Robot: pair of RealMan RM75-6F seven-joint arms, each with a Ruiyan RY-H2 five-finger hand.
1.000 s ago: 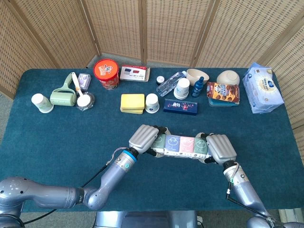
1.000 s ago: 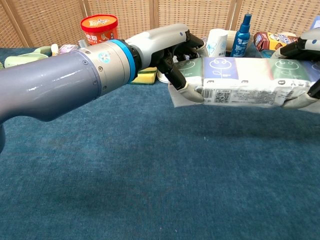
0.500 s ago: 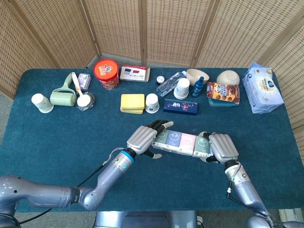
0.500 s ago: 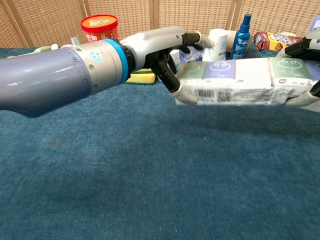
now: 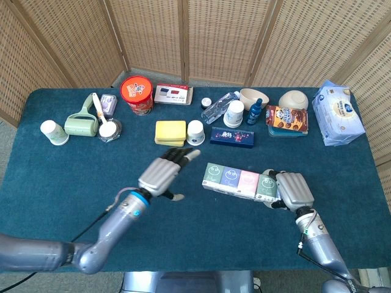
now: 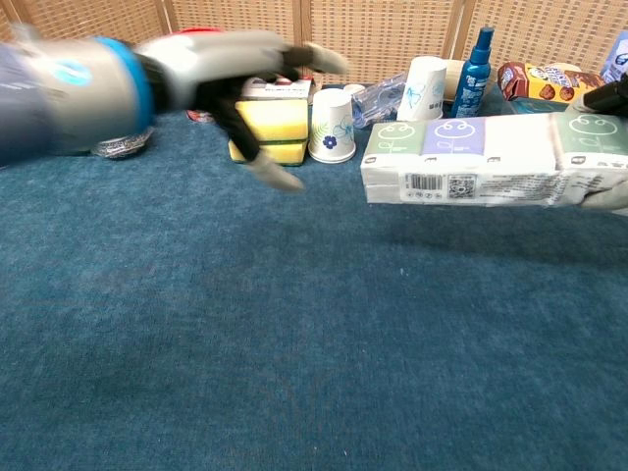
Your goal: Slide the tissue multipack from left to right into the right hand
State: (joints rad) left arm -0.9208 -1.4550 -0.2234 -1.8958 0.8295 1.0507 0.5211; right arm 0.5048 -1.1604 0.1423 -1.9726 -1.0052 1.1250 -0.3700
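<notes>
The tissue multipack is a long pack with green, blue, pink and green panels; in the chest view the tissue multipack hangs a little above the cloth with a barcode on its side. My right hand grips its right end, and only the edge of that hand shows in the chest view. My left hand is off the pack, well to its left, with fingers spread and nothing in it. In the chest view the left hand is blurred.
Along the back of the blue table stand a yellow sponge, a white paper cup, a dark blue box, a red tub, bottles, bowls and a wipes pack. A lint roller lies far left.
My left hand let go of the pack's left end and pulled away to the left. The pack shifted right, held by the right hand alone.
</notes>
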